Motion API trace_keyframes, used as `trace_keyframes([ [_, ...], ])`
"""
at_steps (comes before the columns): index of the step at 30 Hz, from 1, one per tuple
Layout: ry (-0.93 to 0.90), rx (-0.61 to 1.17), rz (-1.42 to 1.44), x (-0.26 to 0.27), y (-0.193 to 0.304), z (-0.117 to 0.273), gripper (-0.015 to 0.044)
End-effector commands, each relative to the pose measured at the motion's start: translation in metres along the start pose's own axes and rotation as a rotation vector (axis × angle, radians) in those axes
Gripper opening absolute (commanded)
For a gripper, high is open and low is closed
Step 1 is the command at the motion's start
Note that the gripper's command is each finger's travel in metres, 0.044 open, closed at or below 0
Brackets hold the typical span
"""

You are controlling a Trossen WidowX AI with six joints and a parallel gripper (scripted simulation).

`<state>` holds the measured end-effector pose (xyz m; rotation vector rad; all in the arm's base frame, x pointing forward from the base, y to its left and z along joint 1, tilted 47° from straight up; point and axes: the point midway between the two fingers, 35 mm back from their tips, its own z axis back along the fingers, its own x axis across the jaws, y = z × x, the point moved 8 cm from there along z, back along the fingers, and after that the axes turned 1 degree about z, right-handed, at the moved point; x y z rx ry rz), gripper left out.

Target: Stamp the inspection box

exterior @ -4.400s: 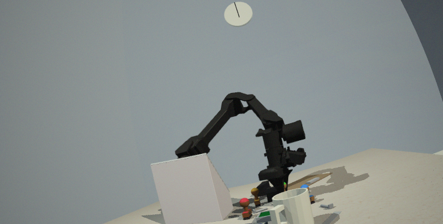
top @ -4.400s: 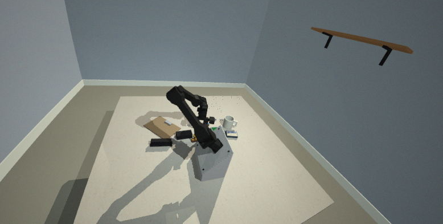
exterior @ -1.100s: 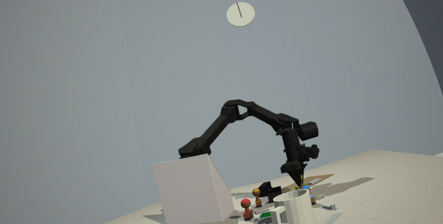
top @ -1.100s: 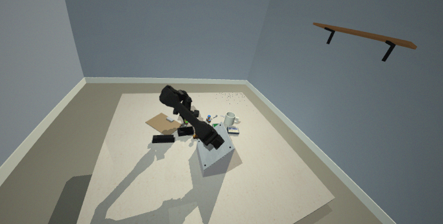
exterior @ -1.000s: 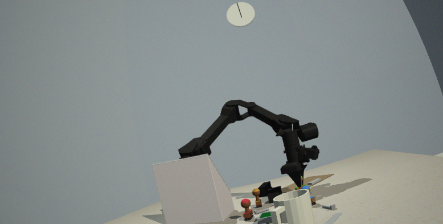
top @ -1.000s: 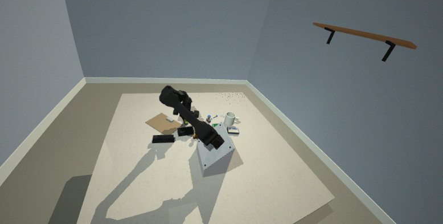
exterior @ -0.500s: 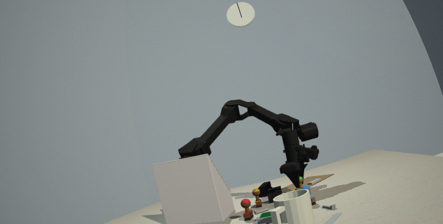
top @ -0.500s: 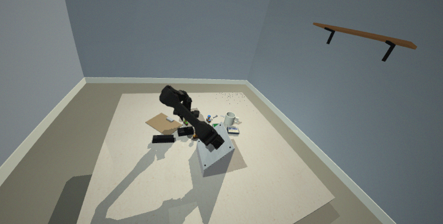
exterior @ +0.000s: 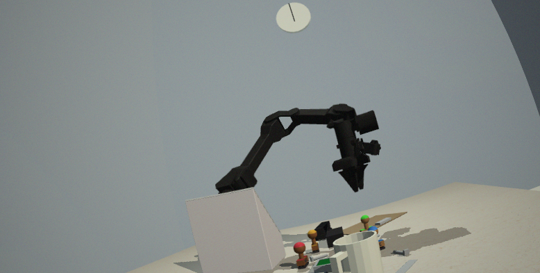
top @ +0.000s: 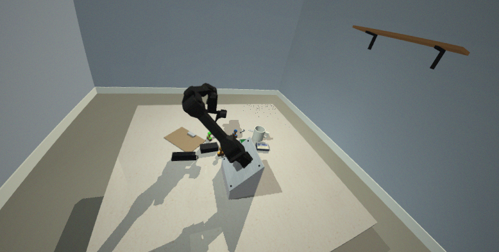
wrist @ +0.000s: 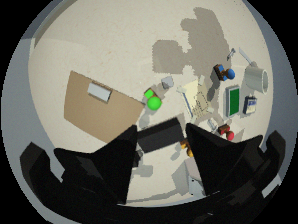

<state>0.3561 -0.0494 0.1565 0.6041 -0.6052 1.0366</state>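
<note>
My gripper (exterior: 358, 189) (wrist: 161, 128) is open and empty, high above the bench. The green-knobbed stamp (top: 209, 134) (exterior: 364, 219) (wrist: 154, 103) stands upright on the bench beside the brown board, clear of the fingers. The pale card (wrist: 191, 95) lies right of it in the wrist view; its print is too small to read. The green ink pad (top: 242, 140) (exterior: 323, 262) (wrist: 233, 101) lies farther right. Stamps with blue (top: 235, 132) (exterior: 373, 229) (wrist: 230, 74), red (exterior: 299, 248) (wrist: 229, 135) and orange (exterior: 311, 233) (wrist: 190, 151) knobs stand around the card and pad.
A white mug (top: 258, 133) (exterior: 362, 253) (wrist: 256, 80) and a small blue-and-white box (top: 262, 146) (wrist: 250, 104) are beyond the pad. A brown board (top: 179, 136) (wrist: 95, 117) lies left. Black blocks (top: 209, 147) (top: 183, 156) lie nearer the arm's sloped base (exterior: 230, 233).
</note>
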Motion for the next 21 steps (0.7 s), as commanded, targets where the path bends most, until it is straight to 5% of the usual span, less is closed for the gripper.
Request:
trace_keyframes([
  [1,-0.004,0.003,0.009,0.0014,0.0010,0.0029,0.0251],
  [21,0.000,0.003,0.003,0.0009,0.0008,0.0019,0.0251],
])
